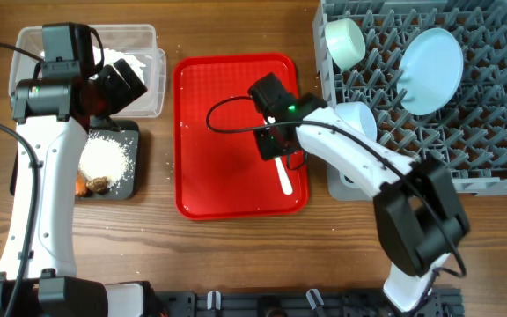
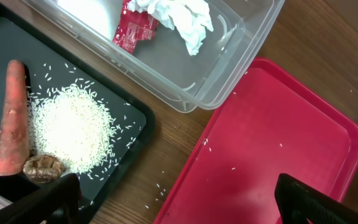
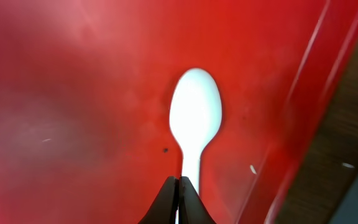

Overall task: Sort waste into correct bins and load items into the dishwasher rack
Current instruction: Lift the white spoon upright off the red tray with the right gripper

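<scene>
The white spoon [image 3: 194,115] lies on the red tray [image 1: 209,176], bowl end away from me. My right gripper [image 3: 179,182] is shut just above its thin handle, low over the tray; from overhead the right gripper [image 1: 275,151] covers the upper end of the spoon [image 1: 285,179]. My left gripper [image 2: 179,205] hangs open and empty over the gap between the black tray [image 2: 135,118] and the red tray. The black tray holds the carrot [image 2: 11,118], rice [image 2: 70,130] and brown scrap [image 2: 42,167]. The clear tub [image 2: 229,68] holds the red wrapper [image 2: 134,25] and the tissue [image 2: 182,18].
The grey rack [image 1: 482,114] at the right carries the pale blue plate [image 1: 434,70] and a pale green bowl [image 1: 346,42]. A light blue bowl [image 1: 355,119] sits at its left edge. Loose rice grains lie on the wood and the red tray.
</scene>
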### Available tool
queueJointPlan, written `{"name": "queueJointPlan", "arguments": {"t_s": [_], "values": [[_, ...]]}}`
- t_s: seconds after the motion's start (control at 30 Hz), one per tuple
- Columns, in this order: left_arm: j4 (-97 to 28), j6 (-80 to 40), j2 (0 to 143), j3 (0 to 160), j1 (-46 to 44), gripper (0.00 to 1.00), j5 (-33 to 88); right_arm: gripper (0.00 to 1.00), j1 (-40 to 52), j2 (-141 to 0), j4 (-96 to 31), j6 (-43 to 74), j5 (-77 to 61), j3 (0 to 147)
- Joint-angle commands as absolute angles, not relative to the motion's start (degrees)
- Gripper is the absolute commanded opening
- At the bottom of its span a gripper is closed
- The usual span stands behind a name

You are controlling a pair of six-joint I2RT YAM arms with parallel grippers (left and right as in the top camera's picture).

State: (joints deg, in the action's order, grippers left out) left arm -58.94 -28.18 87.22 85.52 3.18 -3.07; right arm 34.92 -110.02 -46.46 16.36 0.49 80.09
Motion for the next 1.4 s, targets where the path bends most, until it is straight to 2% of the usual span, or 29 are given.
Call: {"name": "queueJointPlan", "arguments": {"t_s": [0.0,0.03,0.17,0.2,0.27,0.37,0.53,0.7,0.8,1.17,1.2,1.3,1.37], "values": [[-58.81,-28.10,87.29,85.93,3.66,1.00,-2.83,0.04,34.79,-108.18,-46.63,15.53,3.11,81.10],[-58.81,-28.10,87.29,85.93,3.66,1.00,-2.83,0.05,34.79,-108.42,-46.41,15.64,4.21,81.10],[-58.81,-28.10,87.29,85.93,3.66,1.00,-2.83,0.52,34.79,-109.93,-44.36,15.55,6.48,81.03],[-58.81,-28.10,87.29,85.93,3.66,1.00,-2.83,0.59,34.79,-110.56,-43.97,15.57,6.48,81.01],[-58.81,-28.10,87.29,85.93,3.66,1.00,-2.83,0.67,34.79,-112.49,-43.57,15.62,6.46,80.99],[-58.81,-28.10,87.29,85.93,3.66,1.00,-2.83,0.70,34.79,-115.07,-43.48,15.55,6.17,80.99],[-58.81,-28.10,87.29,85.93,3.66,1.00,-2.83,0.69,34.79,-118.78,-43.00,15.16,4.32,80.99],[-58.81,-28.10,87.29,85.93,3.66,1.00,-2.83,0.51,34.79,-119.83,-42.37,15.18,4.01,80.93],[-58.81,-28.10,87.29,85.93,3.66,1.00,-2.83,0.45,34.79,-120.60,-42.02,15.11,3.53,80.88],[-58.78,-28.10,87.29,85.93,3.66,1.00,-2.83,0.50,34.79,-123.66,-38.70,15.07,2.52,80.14],[-58.78,-28.10,87.29,85.93,3.66,1.00,-2.83,0.48,34.79,-123.66,-38.57,15.09,2.50,80.14],[-58.81,-28.10,87.29,85.93,3.66,1.00,-2.83,0.27,34.79,-123.66,-38.63,15.11,2.48,80.14],[-58.81,-28.10,87.29,85.93,3.66,1.00,-2.83,0.19,34.79,-123.66,-38.79,15.14,2.50,80.14]]}}
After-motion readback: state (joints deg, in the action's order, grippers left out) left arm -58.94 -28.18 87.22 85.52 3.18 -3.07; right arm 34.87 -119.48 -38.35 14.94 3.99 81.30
